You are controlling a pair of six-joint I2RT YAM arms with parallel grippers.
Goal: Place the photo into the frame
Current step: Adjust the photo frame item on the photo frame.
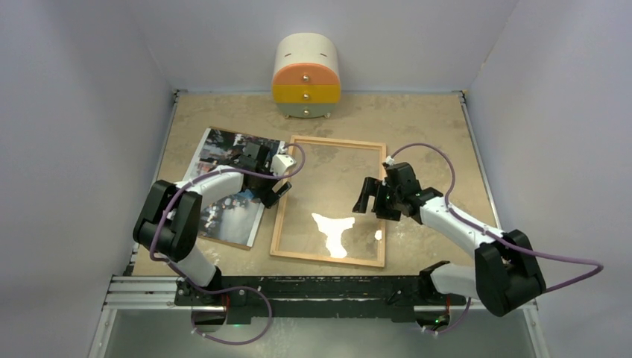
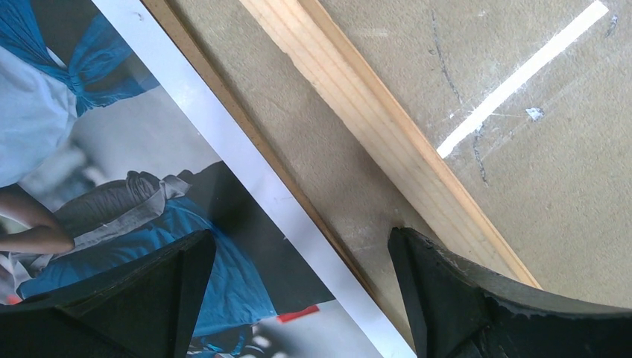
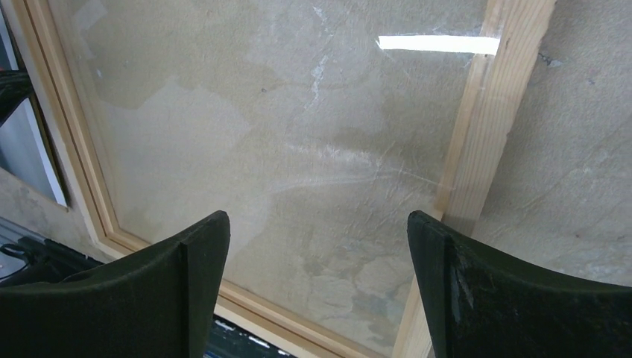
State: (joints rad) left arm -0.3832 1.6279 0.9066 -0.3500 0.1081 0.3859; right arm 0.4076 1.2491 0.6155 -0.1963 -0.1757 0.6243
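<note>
Currently: photo (image 1: 220, 149) lies left of frame (image 1: 339, 140); left gripper (image 2: 298, 246) and right gripper (image 3: 313, 224) both spread wide, holding nothing.

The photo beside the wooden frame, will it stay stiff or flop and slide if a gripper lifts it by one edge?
The photo looks like a stiff, large board, so it would probably keep its shape if lifted by one edge. Its glossy face may slip in a pinch. It lies flat, so the open left gripper likely has little edge to catch.
</note>
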